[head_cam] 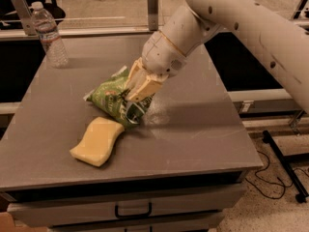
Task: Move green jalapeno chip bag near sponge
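Observation:
The green jalapeno chip bag (pixel 112 100) is a crinkly green bag with white lettering, near the middle of the grey table (pixel 203 129). My gripper (pixel 140 88) comes down from the upper right and is opening at the bag's right side. The bag's lower corner reaches down to just above the table, right next to the sponge (pixel 98 140). The sponge is pale yellow and thick, lying flat at the front left of the table, just below and left of the bag.
A clear plastic water bottle (pixel 49 34) stands upright at the table's far left corner. A drawer with a dark handle (pixel 133 210) sits under the table's front edge. Cables and a stand base (pixel 285 168) lie on the floor at right.

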You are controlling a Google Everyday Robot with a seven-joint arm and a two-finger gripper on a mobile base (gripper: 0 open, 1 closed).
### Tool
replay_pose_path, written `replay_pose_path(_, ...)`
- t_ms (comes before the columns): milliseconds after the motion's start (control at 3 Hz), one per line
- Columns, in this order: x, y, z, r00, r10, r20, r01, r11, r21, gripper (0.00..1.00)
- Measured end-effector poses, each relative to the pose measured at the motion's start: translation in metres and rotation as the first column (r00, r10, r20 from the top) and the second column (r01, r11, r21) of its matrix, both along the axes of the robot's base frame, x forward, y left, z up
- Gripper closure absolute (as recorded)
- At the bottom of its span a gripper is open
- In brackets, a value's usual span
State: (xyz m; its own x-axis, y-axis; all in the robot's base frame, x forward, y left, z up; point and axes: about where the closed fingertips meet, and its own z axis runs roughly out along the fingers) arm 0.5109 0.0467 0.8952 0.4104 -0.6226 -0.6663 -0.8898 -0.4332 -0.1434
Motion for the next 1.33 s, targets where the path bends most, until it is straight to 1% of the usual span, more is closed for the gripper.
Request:
replay_pose_path(333, -0.004, -0.003, -0.003, 0.9996, 0.029, -0.005, -0.03, 0.999, -0.021, 0.36)
replay_pose_path(667, -0.005, -0.006, -0.004, 0.999, 0.044, -0.008, -0.044, 0.998, -0.035, 0.12)
replay_pose_path(1000, -0.002, -0.011, 0.003, 0.9994, 0.03, 0.015, -0.03, 0.999, -0.038, 0.0)
replay_pose_path(1333, 0.017, -0.034, 0.043, 0.9894, -0.076, 0.124, 0.078, 0.997, -0.015, 0.0)
